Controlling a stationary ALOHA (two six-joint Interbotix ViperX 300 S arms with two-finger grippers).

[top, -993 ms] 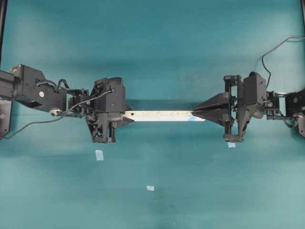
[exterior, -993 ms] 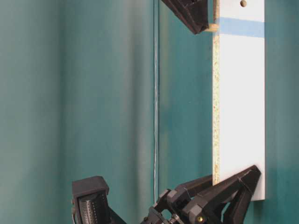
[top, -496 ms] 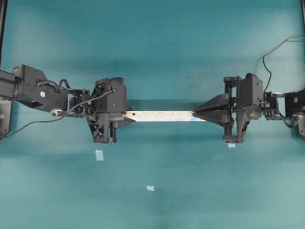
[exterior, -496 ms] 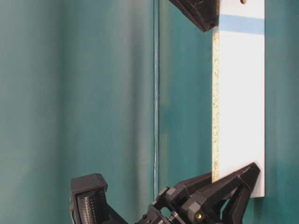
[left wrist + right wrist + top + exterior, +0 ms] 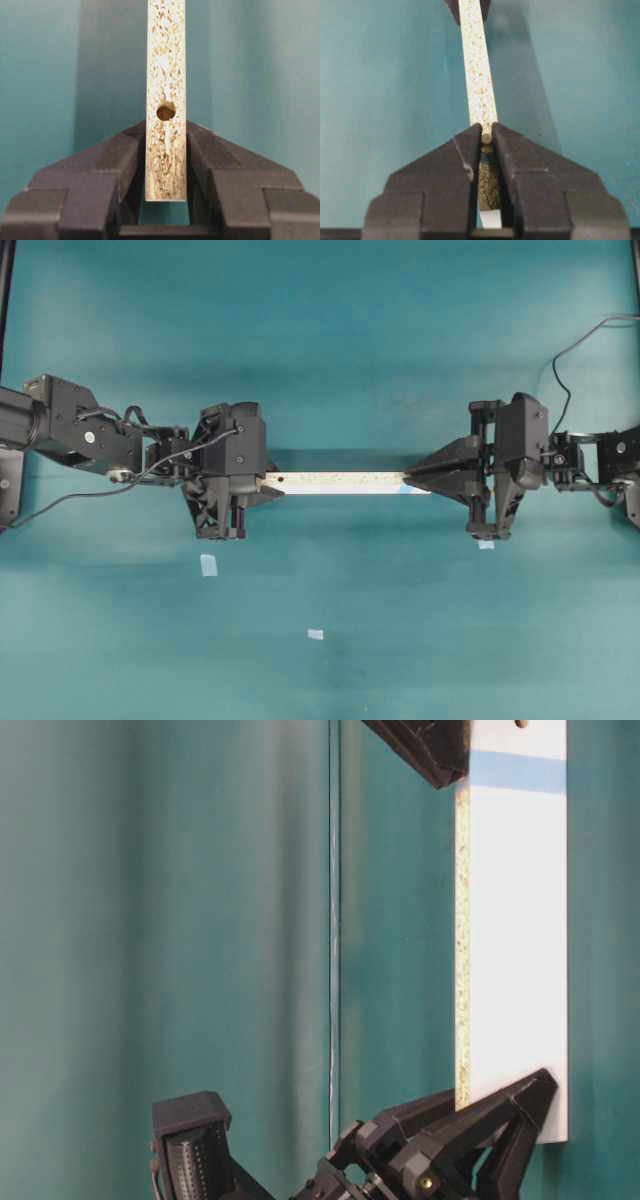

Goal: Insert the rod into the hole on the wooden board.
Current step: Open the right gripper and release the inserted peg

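Note:
The wooden board (image 5: 340, 482) is standing on its edge on the table, speckled face up. My left gripper (image 5: 268, 483) is shut on its left end; in the left wrist view (image 5: 166, 145) the fingers clamp the board (image 5: 166, 60) just below the unmarked hole (image 5: 166, 110). My right gripper (image 5: 407, 480) is shut on the rod (image 5: 486, 134), a short cream peg standing on the speckled face (image 5: 476, 65) beside the blue mark (image 5: 487, 157). The marked hole is hidden under the rod. At table level the right fingertips (image 5: 440, 760) press against the board's edge (image 5: 462, 920).
Three small pale-blue tape squares lie on the teal table: one (image 5: 208, 564) below the left gripper, one (image 5: 315, 634) near the front middle, one (image 5: 486, 544) under the right gripper. A black cable (image 5: 570, 350) loops at the right rear.
My right gripper has moved in against the board's speckled face. The bit of rod that showed between fingertips and board a second ago is now hidden. The left gripper still holds.

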